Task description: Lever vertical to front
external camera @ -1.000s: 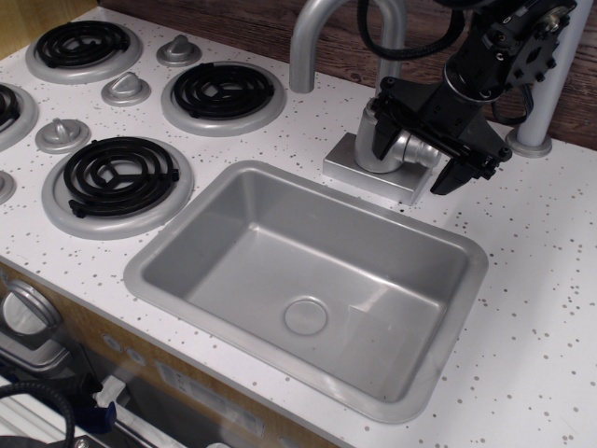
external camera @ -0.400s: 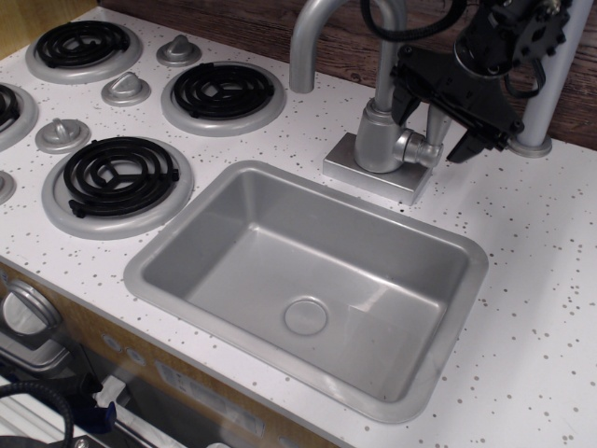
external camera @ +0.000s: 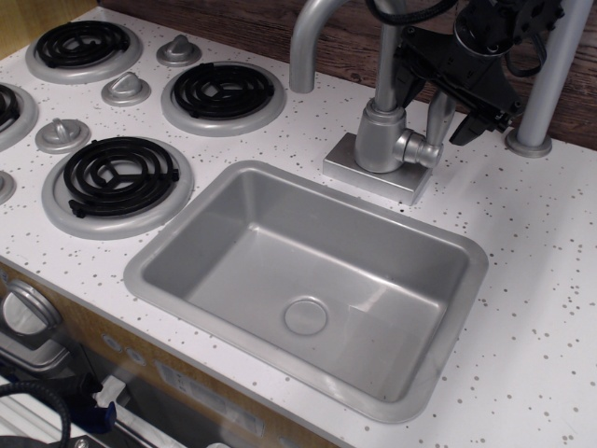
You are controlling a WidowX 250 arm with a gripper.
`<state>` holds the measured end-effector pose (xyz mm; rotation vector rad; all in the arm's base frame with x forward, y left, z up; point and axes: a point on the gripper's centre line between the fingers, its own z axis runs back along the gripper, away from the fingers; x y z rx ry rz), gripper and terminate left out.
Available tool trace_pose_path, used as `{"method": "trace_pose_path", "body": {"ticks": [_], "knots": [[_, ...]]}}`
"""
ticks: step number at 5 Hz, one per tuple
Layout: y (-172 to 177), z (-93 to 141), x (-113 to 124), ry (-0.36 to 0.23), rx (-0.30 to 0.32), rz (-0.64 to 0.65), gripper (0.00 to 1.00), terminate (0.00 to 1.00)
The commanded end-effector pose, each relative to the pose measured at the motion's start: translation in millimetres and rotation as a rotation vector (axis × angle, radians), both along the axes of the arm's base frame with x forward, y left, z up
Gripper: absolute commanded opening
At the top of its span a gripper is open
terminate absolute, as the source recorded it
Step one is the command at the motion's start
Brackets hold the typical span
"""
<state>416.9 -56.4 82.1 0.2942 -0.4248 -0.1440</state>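
Observation:
The lever point(external camera: 437, 123) is a short silver-grey rod standing upright from its round pivot stub point(external camera: 422, 149) on the right side of the faucet body point(external camera: 377, 135). My black gripper point(external camera: 438, 98) hangs just above and around the lever's top. It is open, with one finger point(external camera: 407, 73) to the left of the lever and the other finger point(external camera: 471, 124) to its right. The lever's upper tip is partly hidden by the gripper, and I cannot tell whether a finger touches it.
The curved spout pipe point(external camera: 311, 37) rises behind the faucet's square base point(external camera: 373, 173). A straight grey pole point(external camera: 546, 75) stands at the right rear. The steel sink point(external camera: 448, 336) lies in front. Stove burners point(external camera: 117, 177) and knobs point(external camera: 125, 89) fill the left.
My gripper has risen from low around the faucet body and pivot stub to the height of the lever's top. The lever stays upright.

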Motion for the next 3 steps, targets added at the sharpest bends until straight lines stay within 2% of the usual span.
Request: {"method": "trace_pose_path", "body": {"ticks": [1, 2, 3], "knots": [[6.4, 15.9, 13.9, -0.046, -0.020, -0.004, 1.00, 0.00], [6.9, 15.5, 16.4, -0.038, -0.029, -0.004, 0.00, 0.00], [4.7, 14.4, 11.4, -0.035, -0.034, 0.019, 0.00, 0.00]]}}
